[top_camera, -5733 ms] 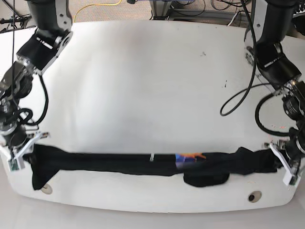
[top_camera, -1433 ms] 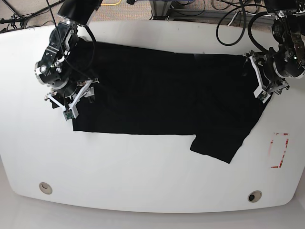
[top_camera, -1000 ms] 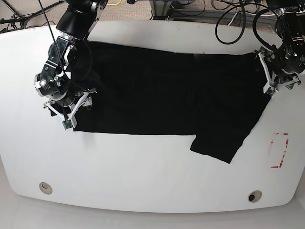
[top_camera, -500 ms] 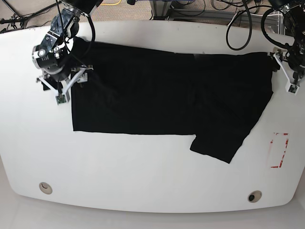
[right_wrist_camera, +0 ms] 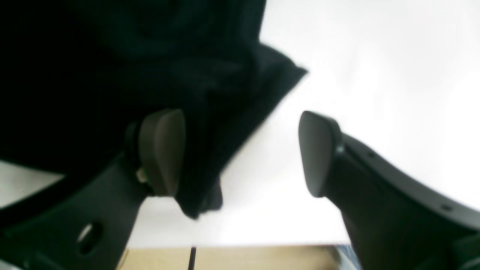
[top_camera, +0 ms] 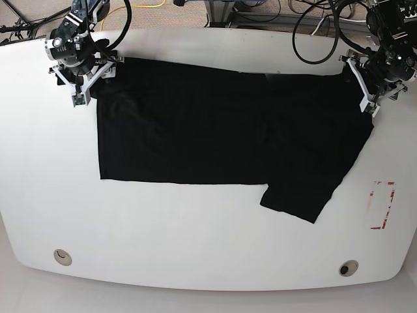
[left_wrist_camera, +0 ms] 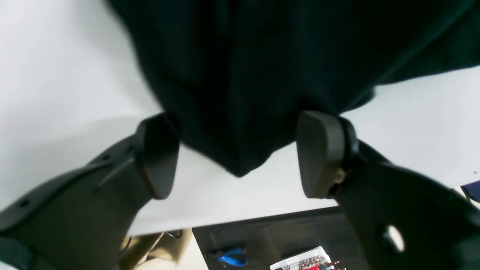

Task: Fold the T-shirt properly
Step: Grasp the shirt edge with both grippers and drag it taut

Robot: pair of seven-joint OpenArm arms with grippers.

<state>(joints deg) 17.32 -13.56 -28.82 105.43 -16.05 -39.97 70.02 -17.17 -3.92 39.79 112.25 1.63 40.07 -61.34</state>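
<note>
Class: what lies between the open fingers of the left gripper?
In the left wrist view, a black corner of the T-shirt on the white table lies between the left gripper's fingers.

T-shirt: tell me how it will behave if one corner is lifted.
The large black cloth T-shirt will probably droop and trail rather than rise flat; it already lies in soft wrinkles. It likely drags across the smooth white table. Its loose sleeve may flop and fold over.

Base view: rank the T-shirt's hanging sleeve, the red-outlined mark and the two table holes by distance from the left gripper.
1. red-outlined mark, right edge, below the left gripper.
2. hanging sleeve, centre-right.
3. right hole, front right.
4. left hole, front left.
</note>
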